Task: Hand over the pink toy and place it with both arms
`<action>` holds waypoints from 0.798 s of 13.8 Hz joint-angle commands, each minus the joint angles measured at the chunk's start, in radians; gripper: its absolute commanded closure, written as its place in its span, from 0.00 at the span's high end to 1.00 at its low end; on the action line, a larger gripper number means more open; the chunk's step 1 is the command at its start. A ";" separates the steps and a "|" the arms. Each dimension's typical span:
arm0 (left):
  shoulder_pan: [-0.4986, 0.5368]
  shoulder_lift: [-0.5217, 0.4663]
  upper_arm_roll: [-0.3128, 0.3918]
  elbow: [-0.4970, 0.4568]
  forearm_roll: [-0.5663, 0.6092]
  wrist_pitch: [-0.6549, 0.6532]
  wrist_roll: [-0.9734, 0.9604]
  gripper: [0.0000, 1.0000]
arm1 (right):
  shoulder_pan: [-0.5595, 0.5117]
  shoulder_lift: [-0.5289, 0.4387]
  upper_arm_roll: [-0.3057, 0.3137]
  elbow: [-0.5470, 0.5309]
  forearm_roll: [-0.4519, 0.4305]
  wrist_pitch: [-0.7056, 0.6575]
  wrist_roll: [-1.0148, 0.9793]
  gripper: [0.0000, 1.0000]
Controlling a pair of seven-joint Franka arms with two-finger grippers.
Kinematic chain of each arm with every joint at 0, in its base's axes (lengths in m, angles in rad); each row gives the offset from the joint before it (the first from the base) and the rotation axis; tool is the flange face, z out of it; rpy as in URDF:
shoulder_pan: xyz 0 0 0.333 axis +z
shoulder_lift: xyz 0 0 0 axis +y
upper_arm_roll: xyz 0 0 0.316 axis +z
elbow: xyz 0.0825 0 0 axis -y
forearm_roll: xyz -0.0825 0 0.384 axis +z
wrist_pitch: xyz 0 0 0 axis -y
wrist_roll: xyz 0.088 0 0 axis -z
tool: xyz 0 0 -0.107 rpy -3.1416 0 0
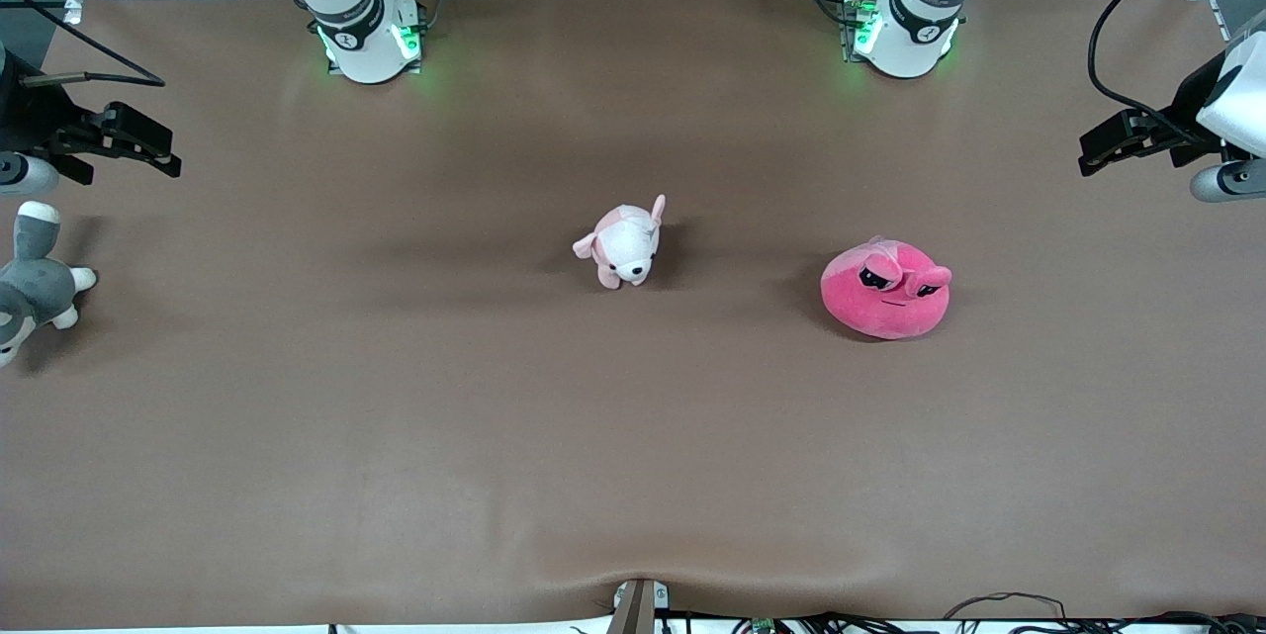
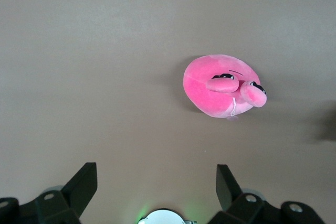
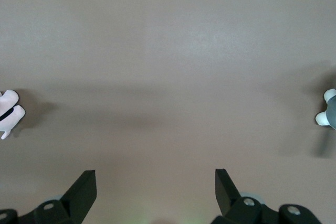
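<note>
Both pincers were found spread and empty: the left gripper (image 1: pixel 1093 151) was held up over the left arm's end of the table (image 1: pixel 633 476), and its fingers (image 2: pixel 84 184) were seen wide apart in the left wrist view with nothing between them, while the right gripper (image 1: pixel 163 151) was held up over the right arm's end, its fingers (image 3: pixel 84 188) likewise parted over bare cloth. The pink toy (image 1: pixel 885 290) was seen lying on the table toward the left arm's end, upright, with its dark half-lidded eyes turned to the front camera, well apart from either gripper. A pale pink-and-white puppy plush (image 1: pixel 623 243) was seen near the middle of the table, slightly farther from the front camera than the pink toy, and a grey-and-white plush animal (image 1: pixel 30 283) lay at the right arm's end, just below the right gripper in the front view. Nothing of the task was judged done: the toy had not been grasped, and the pick-up, the hand-over between the arms and the placing were all judged left to do. The left arm was judged the better placed for the first grasp.
</note>
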 commanded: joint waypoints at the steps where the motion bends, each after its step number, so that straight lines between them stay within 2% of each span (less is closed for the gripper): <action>1: 0.006 -0.036 0.001 -0.040 -0.016 -0.001 0.008 1.00 | -0.032 0.004 0.012 0.011 0.016 -0.011 0.003 1.00; 11: 0.004 -0.093 -0.001 -0.134 -0.028 0.065 0.002 1.00 | -0.033 0.007 0.011 0.011 0.016 -0.011 0.002 1.00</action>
